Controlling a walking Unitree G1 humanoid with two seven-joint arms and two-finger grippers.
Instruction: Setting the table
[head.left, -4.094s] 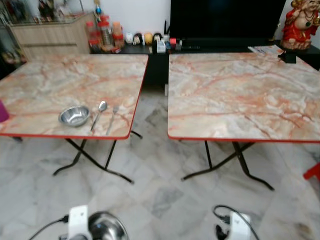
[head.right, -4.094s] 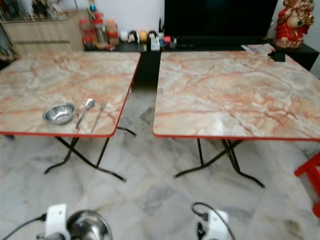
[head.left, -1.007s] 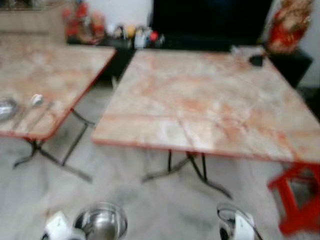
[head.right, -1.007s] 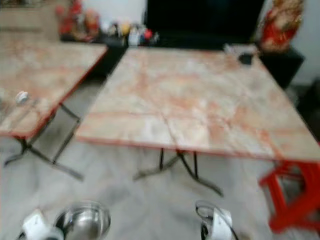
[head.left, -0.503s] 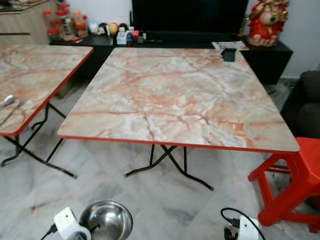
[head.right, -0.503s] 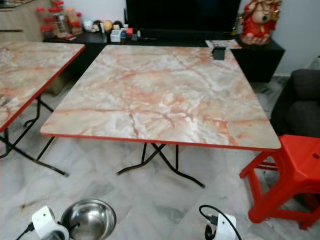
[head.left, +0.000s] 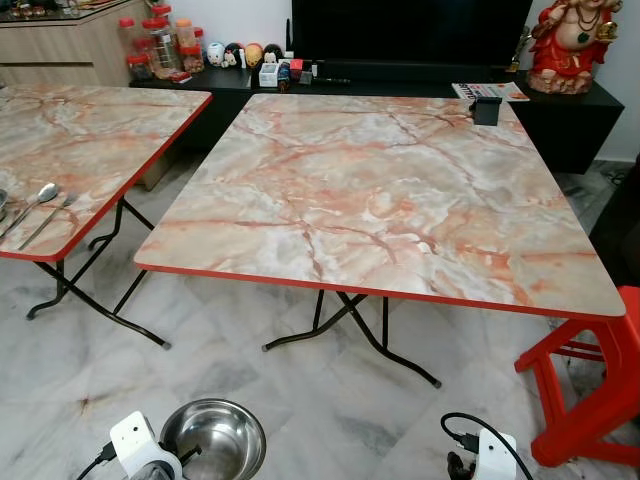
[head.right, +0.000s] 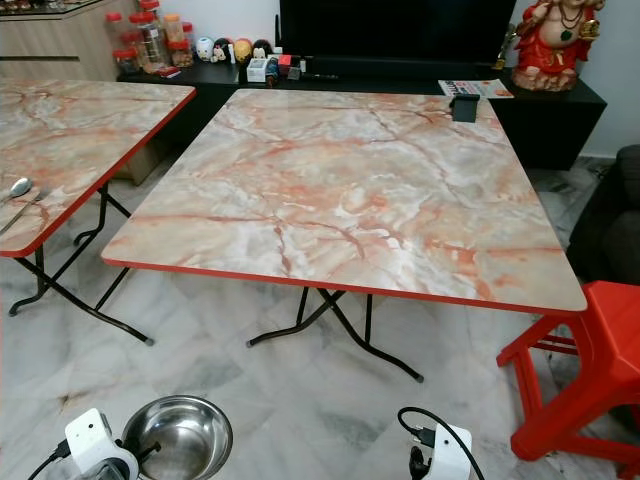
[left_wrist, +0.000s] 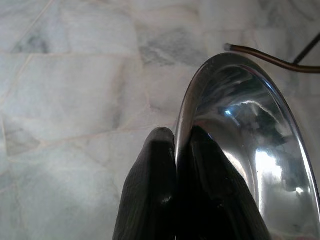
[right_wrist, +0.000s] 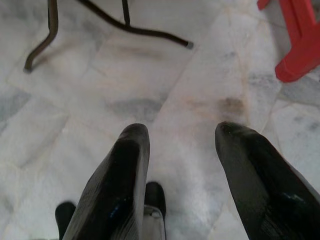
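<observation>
Firmly, left gripper (left_wrist: 176, 145) pinches shiny round steel bowl (left_wrist: 250, 150).

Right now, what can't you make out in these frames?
- Spoon and fork on left table: anything left of them is cut off by the eye views' edge.
- Items on the cabinet: too small to identify.
- Bowl in left tool: far rim cropped, left wrist view.

Table (head.left: 380, 200) sits dead ahead, a small box (head.left: 486, 110) on its far right corner. Second table (head.left: 90, 150) stands left of it, spoon (head.left: 40, 195) and fork (head.left: 45, 218) lying on its near edge. Stool (head.left: 600, 380) is tucked at the near right, cabinet (head.left: 400, 80) runs behind, and a bowl (head.left: 213, 440) hangs low over the floor (head.left: 250, 380), near left.
</observation>
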